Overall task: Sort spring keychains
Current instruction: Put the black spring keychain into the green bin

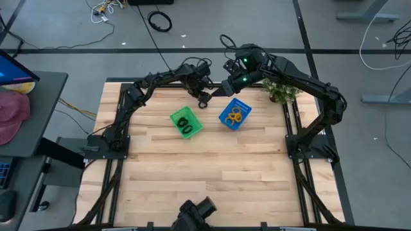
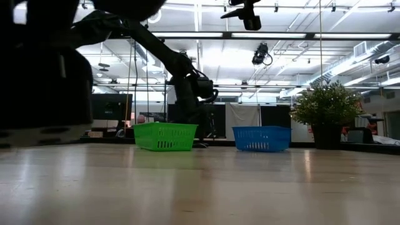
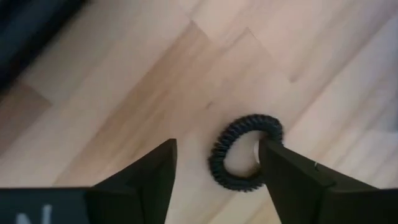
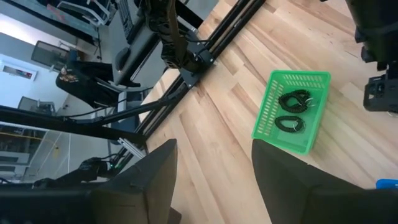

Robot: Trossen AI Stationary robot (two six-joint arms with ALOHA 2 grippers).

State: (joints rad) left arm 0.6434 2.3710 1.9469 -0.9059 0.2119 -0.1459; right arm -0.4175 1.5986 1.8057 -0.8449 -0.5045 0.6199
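- We see the left tool [image 1: 204, 99] low over the far part of the bench [image 1: 205, 167], pointing down, with its two fingers [image 3: 149, 180] spread apart and nothing held.
- A black spring keychain [image 3: 245, 152] lies flat on the wood by the left tool. It sits just beside one finger. We cannot tell if they touch.
- The left arm reaches from its base at the left side of the bench, bends up, and stretches across to the far middle.
- The right tool [image 1: 229, 85] hangs higher, near the left tool, just beyond the blue basket [image 1: 234, 115]. Its fingers are spread too, and it holds nothing.
- The right arm bends up from its base on the right side and reaches over toward the middle.
- The green basket [image 1: 186, 122] holds two black spring keychains [image 4: 292, 111].
- The blue basket holds orange spring keychains [image 1: 235, 115].
- A small plant [image 1: 281, 92] stands at the far right corner.
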